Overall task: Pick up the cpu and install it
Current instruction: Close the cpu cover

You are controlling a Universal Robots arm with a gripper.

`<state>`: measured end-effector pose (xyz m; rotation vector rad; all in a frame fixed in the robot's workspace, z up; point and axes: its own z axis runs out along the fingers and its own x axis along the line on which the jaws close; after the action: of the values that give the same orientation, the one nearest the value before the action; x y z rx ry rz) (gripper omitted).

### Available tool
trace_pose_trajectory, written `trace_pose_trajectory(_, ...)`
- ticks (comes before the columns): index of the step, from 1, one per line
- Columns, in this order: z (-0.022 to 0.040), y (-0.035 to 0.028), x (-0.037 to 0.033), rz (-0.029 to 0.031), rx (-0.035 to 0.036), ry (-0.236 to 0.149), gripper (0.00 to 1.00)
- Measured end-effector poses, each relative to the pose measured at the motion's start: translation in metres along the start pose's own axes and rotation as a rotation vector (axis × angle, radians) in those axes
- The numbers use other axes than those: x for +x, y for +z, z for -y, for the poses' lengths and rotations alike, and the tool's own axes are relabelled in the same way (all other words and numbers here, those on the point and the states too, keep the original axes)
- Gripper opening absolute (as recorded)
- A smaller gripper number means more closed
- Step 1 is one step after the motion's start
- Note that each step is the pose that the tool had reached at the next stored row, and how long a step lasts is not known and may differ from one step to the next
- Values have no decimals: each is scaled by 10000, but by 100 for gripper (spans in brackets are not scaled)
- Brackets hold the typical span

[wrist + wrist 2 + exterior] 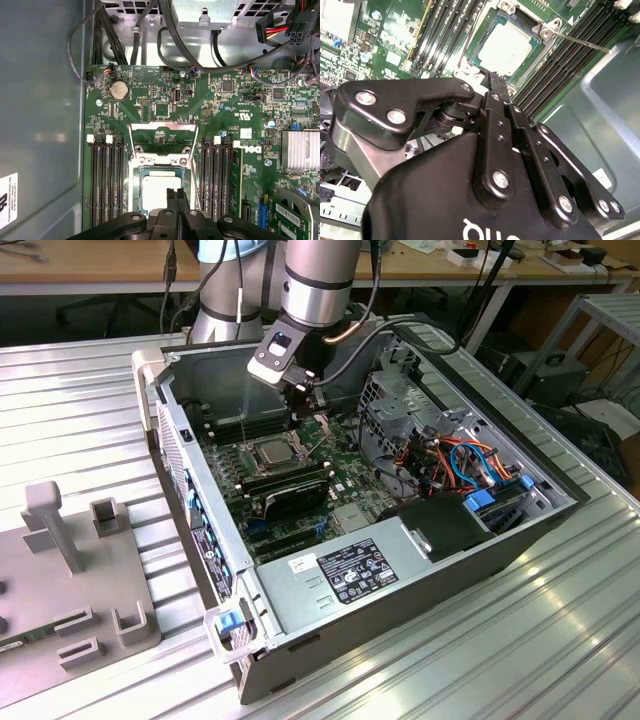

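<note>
Metal bench [560,660], open computer case [420,570]: cpu [155,192] lies in the socket [134,185].
Gripper [175,192], clenched empty above the socket, could nudge the cpu askew and bend pins.

Robotics lab, ribbed metal table [560,640], wooden workbenches [90,265], trailing cables [487,292]

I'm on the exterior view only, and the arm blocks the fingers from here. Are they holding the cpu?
Observer: No. In both wrist views the gripper is shut on nothing; the cpu lies flat in its socket.
Operator: Is anything clamped over it?
Observer: No. In the first wrist view the bracket stands swung open, off the cpu.
Operator: And how close is the arm?
Observer: In the second wrist view the fingertips hang by the cpu's edge; contact I cannot tell.
</note>
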<state>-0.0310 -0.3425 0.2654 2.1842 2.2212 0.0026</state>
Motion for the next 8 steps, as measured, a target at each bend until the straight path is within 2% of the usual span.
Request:
trace_pose_trajectory(5,1,54,3,0,0,0,11)
trace_pose_trajectory(8,-1,60,6,3,1,1,11)
